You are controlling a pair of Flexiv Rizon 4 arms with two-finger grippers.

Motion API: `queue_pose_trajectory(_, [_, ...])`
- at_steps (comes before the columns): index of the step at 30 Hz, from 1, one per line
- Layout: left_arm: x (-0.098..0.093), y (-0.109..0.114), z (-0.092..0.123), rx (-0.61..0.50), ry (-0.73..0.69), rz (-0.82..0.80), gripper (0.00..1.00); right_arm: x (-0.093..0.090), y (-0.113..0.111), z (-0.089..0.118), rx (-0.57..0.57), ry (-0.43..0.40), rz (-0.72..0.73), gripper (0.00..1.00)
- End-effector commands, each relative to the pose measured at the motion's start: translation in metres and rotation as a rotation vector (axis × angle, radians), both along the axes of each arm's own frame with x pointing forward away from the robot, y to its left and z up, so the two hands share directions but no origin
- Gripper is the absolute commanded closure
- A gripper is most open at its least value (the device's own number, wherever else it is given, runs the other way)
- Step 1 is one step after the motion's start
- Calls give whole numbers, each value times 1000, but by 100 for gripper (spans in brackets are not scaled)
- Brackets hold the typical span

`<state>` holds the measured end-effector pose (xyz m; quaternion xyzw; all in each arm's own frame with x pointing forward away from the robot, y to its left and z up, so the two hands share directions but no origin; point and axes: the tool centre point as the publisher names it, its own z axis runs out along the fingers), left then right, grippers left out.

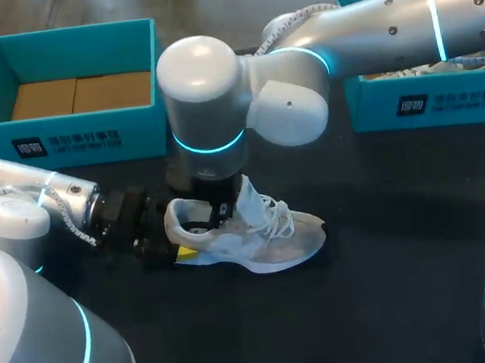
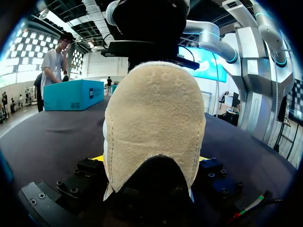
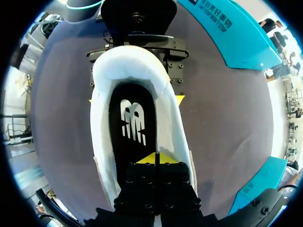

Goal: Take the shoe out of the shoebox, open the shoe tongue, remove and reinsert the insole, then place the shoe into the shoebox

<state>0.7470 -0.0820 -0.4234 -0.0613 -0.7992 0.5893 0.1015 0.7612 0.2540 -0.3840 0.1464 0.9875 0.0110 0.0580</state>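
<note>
Two grippers are on the task at once, and that is where we see the trouble. Nearest us on the left, our left gripper (image 1: 178, 231) is clamped on the heel of the white shoe (image 1: 266, 235), one yellow tip on each side, and the shoe lies on its sole on the dark table (image 1: 390, 261), toe pointing right. That heel looks soft and padded, so we judge it could squirm out of the clamp if anything tugs upward. Just beyond, our right gripper (image 3: 156, 160) reaches down into the shoe's mouth with its tips pressed together over the black insole (image 3: 130, 127); we cannot tell whether any of the insole is caught between them. If nothing is, a lift would come up empty; if the insole clings, the whole shoe could rise and twist. The raised tongue (image 1: 248, 196) and loose laces stand beside that gripper and could snag. Farther off, one teal shoebox (image 1: 73, 134) sits far left, another (image 1: 425, 102) far right.
</note>
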Motion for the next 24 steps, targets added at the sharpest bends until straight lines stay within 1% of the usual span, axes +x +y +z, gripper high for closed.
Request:
queue_pose_trajectory(1, [-1, 1, -2, 1, -1, 1, 100, -5, -6, 1, 6, -10, -4, 100])
queue_pose_trajectory(5, [-1, 1, -2, 1, -1, 1, 100, -7, -9, 0, 3, -27, -5, 100])
queue_pose_trajectory(12, [-1, 1, -2, 1, -1, 1, 100, -6, -18, -7, 4, -34, -14, 100])
queue_pose_trajectory(18, [-1, 1, -2, 1, -1, 1, 100, -4, -19, -11, 14, -29, -1, 100])
queue_pose_trajectory(24, [-1, 1, -2, 1, -1, 1, 100, -7, -17, -13, 22, -36, 10, 100])
